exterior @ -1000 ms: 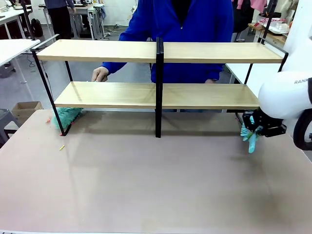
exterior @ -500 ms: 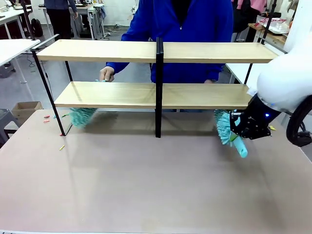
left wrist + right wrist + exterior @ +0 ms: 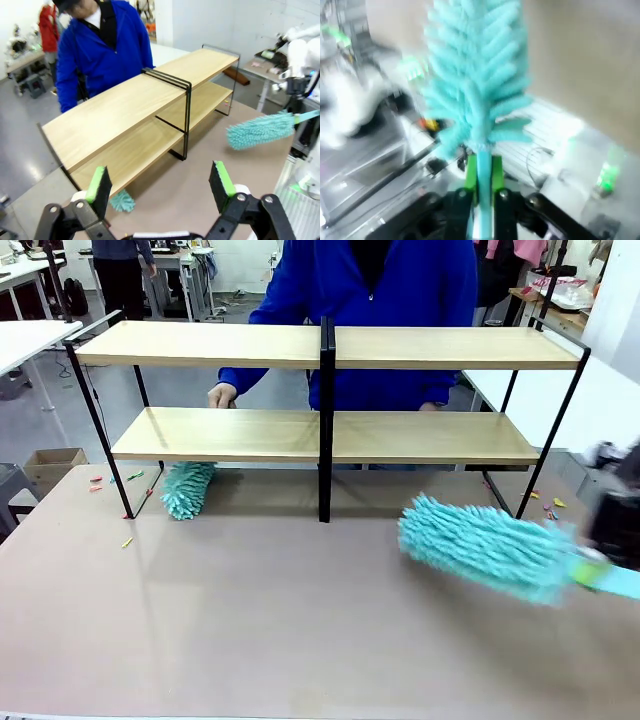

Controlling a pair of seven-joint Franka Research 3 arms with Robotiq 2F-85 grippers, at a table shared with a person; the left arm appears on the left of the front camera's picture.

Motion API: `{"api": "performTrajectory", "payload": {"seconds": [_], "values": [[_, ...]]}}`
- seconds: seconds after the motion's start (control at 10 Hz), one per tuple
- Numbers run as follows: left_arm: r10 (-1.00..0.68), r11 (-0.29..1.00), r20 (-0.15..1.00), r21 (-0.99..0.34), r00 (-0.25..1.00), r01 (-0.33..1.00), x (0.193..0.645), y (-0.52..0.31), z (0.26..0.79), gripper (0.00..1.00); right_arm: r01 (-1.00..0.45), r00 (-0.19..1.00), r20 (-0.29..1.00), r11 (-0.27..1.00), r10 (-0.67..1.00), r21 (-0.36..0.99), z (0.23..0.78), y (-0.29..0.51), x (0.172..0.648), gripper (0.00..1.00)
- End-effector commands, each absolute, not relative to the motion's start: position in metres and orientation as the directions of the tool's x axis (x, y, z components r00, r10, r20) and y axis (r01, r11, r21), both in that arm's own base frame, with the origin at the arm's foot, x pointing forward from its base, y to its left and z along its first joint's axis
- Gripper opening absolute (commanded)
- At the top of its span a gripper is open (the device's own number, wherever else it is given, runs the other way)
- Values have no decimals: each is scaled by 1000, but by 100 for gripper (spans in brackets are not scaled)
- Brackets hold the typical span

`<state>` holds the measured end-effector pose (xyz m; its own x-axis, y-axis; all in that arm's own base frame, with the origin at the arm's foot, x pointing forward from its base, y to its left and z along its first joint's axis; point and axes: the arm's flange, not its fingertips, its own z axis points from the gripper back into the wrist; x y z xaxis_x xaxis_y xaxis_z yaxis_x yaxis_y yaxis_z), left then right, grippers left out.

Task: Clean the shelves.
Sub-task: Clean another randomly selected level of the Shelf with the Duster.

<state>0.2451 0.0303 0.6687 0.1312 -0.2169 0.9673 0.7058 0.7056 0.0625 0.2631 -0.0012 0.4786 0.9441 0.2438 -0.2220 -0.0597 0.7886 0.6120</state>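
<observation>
Up front, the shelves point(image 3: 300, 435) stand across the far side of the table point(image 3: 300, 630), with a person's hand point(image 3: 222, 394) behind the lower board and a second teal duster point(image 3: 188, 488) under its left end. The right gripper sits blurred at the right edge, and the teal duster point(image 3: 485, 546) reaches out from it over the table, in front of the shelves.

From the left wrist, the left gripper point(image 3: 162, 185) has its jaws spread wide with nothing between them; the shelves point(image 3: 135, 115) lie beyond the fingertips.

From the right wrist, the right gripper point(image 3: 481, 172) has its jaws clenched on the duster's handle, the fluffy head point(image 3: 477, 70) rising straight ahead of them.
</observation>
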Motion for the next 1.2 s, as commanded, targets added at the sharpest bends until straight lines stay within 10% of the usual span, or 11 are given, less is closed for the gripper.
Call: {"api": "performTrajectory", "payload": {"seconds": [0.0, 0.4, 0.7, 1.1], "values": [[-218, 713, 966, 61, 138, 699, 245, 29, 667, 100, -150, 875, -276, 764, 398, 627, 534, -56, 240, 12], [-218, 713, 966, 61, 138, 699, 245, 29, 667, 100, -579, 790, 276, 518, 547, 629, 608, -102, 187, 12], [-218, 713, 966, 61, 138, 699, 245, 29, 667, 100, -785, 612, 706, 384, 357, 486, 654, -143, 172, 12], [-218, 713, 966, 61, 138, 699, 245, 29, 667, 100, -726, 675, 660, 454, 330, 516, 664, -150, 166, 12]]}}
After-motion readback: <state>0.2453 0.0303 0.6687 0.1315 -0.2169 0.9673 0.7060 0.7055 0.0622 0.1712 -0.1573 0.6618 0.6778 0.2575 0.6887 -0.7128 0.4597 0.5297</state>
